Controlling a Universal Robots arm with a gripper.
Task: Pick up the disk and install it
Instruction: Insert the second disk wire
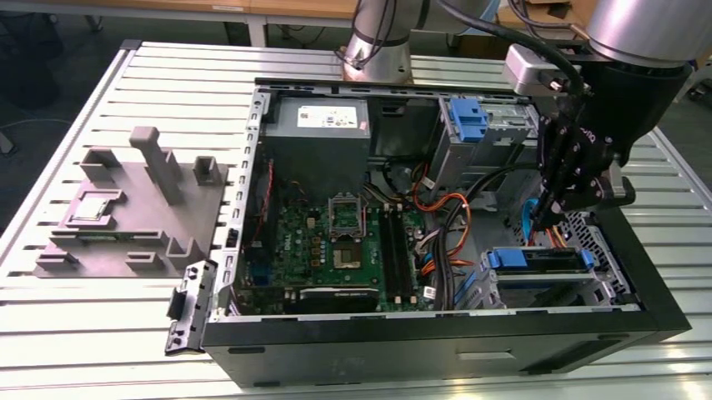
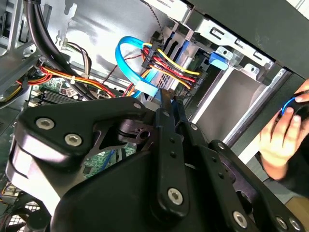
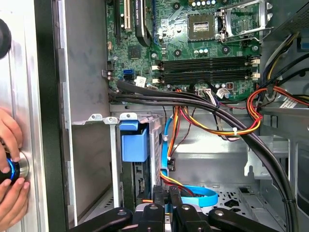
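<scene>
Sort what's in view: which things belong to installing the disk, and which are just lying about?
Job: disk, in its bay; end effector close by; computer case.
Lying about: grey moulded block on the table; power supply; a person's hand.

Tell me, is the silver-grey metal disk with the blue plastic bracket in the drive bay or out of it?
In. The silver-grey metal disk with the blue plastic bracket sits in the metal drive bay, cables plugged into its end; the gripper is beside those cables.

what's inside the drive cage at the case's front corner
A disk with a blue bracket sits there, cables plugged into its end. The end effector hides part of it.
</scene>
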